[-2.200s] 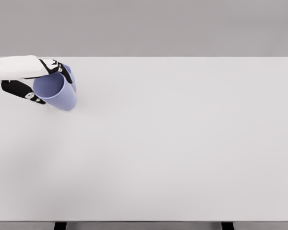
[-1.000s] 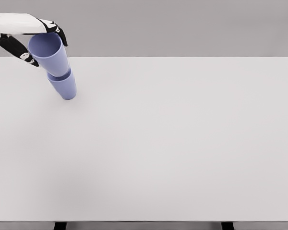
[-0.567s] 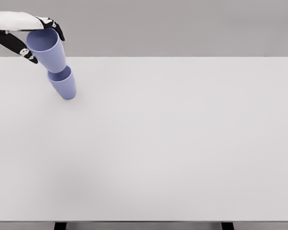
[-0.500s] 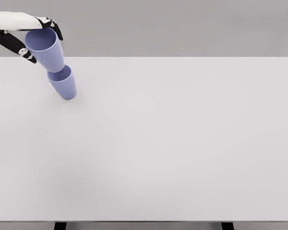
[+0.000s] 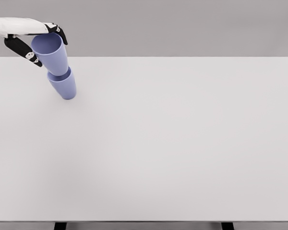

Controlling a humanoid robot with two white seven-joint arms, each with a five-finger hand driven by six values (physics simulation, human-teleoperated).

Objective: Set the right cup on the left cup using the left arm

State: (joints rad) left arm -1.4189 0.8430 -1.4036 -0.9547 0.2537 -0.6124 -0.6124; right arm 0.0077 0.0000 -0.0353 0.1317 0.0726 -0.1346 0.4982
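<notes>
Two lavender-blue cups are at the far left of the white table (image 5: 173, 143). One cup (image 5: 65, 86) stands upright on the table. My left hand (image 5: 36, 40) is shut on the other cup (image 5: 51, 52), fingers wrapped around its rim, holding it just above the standing cup. The held cup's base reaches the standing cup's mouth; I cannot tell how far it sits inside. The left arm comes in from the upper left edge. No right arm shows.
The table's far edge runs just behind the cups, with a grey wall beyond. Two dark table legs (image 5: 60, 225) show at the bottom edge.
The held cup rose off the table, then over the last half second came down slightly and to the right, closer onto the standing cup.
</notes>
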